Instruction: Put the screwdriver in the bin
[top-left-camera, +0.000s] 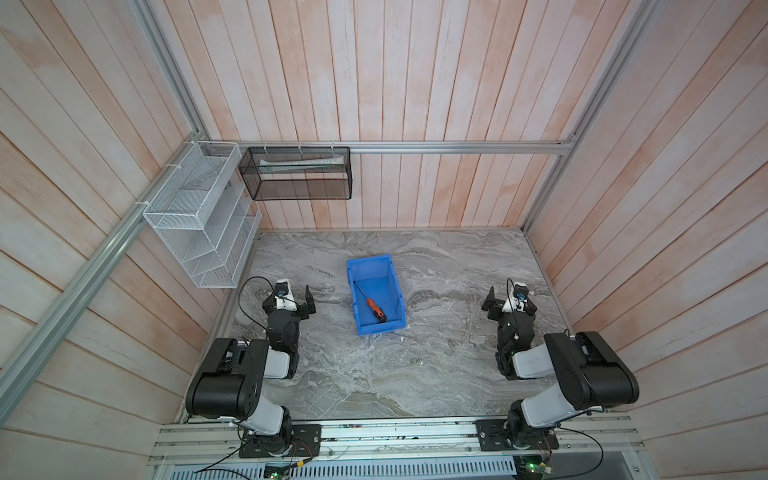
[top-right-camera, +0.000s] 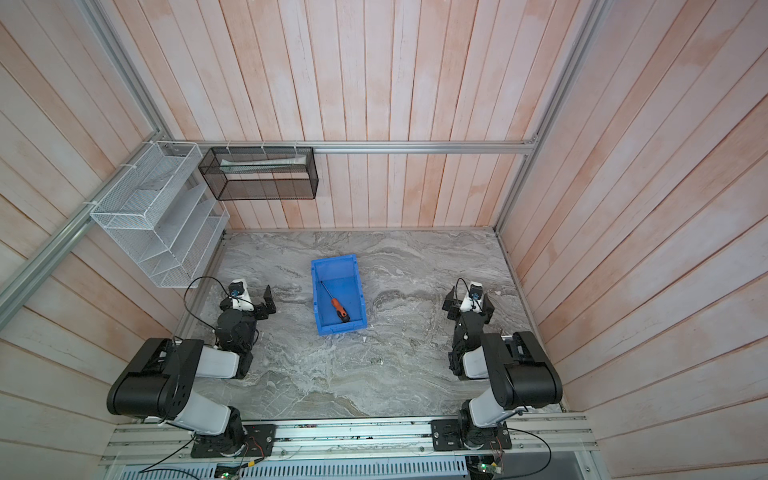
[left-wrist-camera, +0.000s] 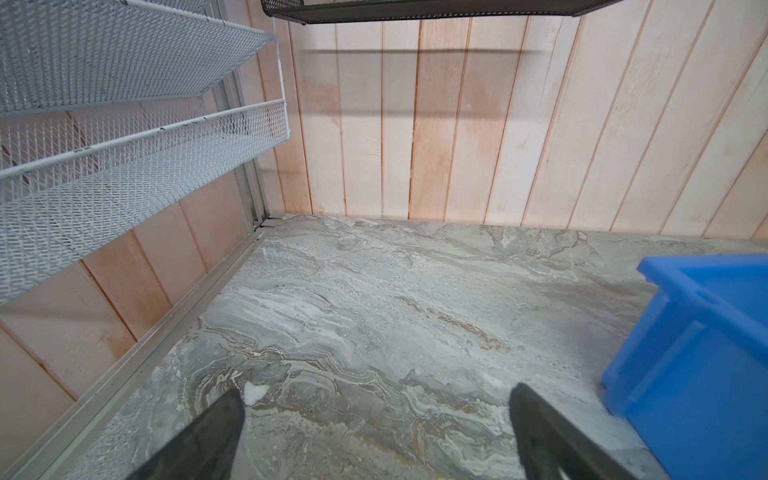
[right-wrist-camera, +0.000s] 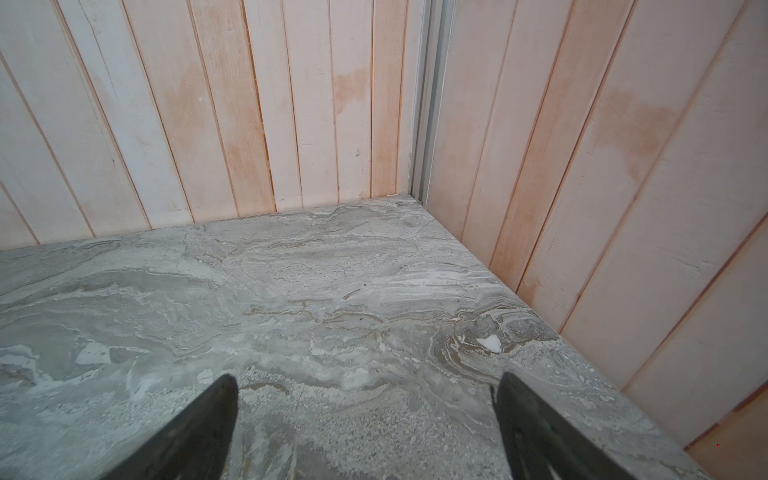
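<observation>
Inside the bin (top-left-camera: 397, 291) lies the screwdriver (top-left-camera: 371, 304), well apart from the left gripper (top-left-camera: 309, 302) and right gripper (top-left-camera: 489, 300); both jaws spread wide, gripping nothing.

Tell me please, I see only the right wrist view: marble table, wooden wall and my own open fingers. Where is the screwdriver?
Observer: The screwdriver lies inside the blue bin, diagonally, with its handle toward the low front lip.
Operator: Where does that bin stand?
Observer: On the table, about midway between the right gripper and the left gripper. It touches neither.
Operator: Does the left one hold something?
Observer: No. Its jaws stand open and empty over bare marble, and the bin's outer wall is just beside it.
</observation>
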